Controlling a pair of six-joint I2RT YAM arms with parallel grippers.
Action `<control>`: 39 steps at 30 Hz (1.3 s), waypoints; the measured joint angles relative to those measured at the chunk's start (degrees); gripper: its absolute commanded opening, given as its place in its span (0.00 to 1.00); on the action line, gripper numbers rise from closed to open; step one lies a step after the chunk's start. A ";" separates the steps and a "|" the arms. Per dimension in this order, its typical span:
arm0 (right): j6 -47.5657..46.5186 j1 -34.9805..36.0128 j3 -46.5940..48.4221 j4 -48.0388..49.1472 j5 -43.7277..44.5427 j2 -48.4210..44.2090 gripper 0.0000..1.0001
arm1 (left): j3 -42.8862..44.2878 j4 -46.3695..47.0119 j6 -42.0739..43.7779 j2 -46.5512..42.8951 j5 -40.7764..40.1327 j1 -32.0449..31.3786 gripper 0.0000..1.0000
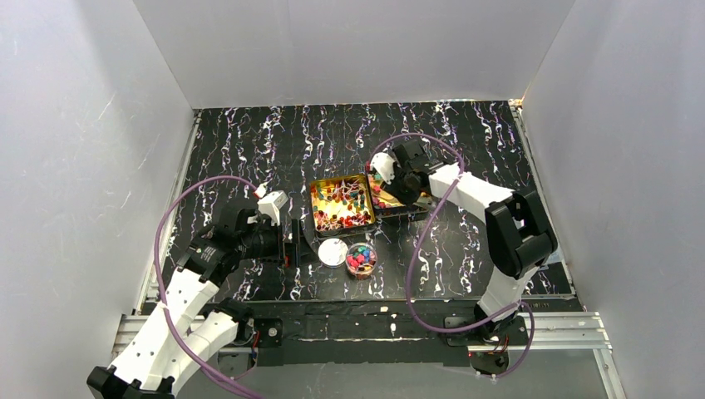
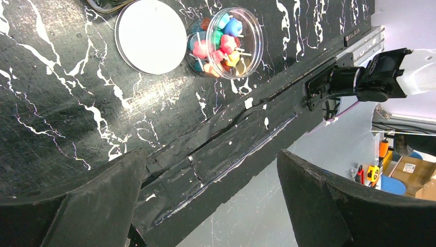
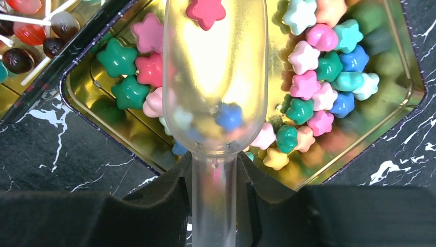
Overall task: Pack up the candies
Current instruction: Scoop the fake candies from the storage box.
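Observation:
Star-shaped pink, green, blue and yellow candies [image 3: 319,77] lie in a gold tin [image 3: 406,98], which the right arm partly hides in the top view [image 1: 397,204]. My right gripper [image 3: 215,175] [image 1: 384,176] is shut on the handle of a clear plastic scoop [image 3: 215,77] lying over this tin. A blue candy [image 3: 228,116] and a few pale ones lie under the scoop, with a pink star [image 3: 205,11] at its mouth. A second gold tin [image 1: 341,204] holds red and green lollipops with thin white sticks. My left gripper [image 1: 291,243] [image 2: 213,200] is open and empty.
A small clear jar [image 1: 361,259] [image 2: 224,42] holding several coloured candies stands open in front of the tins. Its white round lid [image 1: 332,251] [image 2: 150,36] lies flat beside it. Grey walls enclose the black marbled table [image 1: 465,150].

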 measured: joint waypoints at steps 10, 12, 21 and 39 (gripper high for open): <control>2.95 -3.39 -6.45 9.70 -5.60 -4.72 0.01 | -0.02 -0.02 -0.02 0.79 -0.42 0.00 0.98; 3.28 -3.85 -6.95 10.75 -6.10 -5.09 0.01 | 0.00 -0.02 -0.04 1.03 -0.44 0.00 0.98; 4.13 -4.96 -9.62 12.66 -6.34 -7.93 0.01 | 0.00 -0.02 -0.04 1.40 -0.61 0.00 0.98; 4.09 -4.83 -9.64 1.55 -4.98 -22.45 0.01 | 0.00 -0.02 -0.04 1.25 -0.63 0.00 0.98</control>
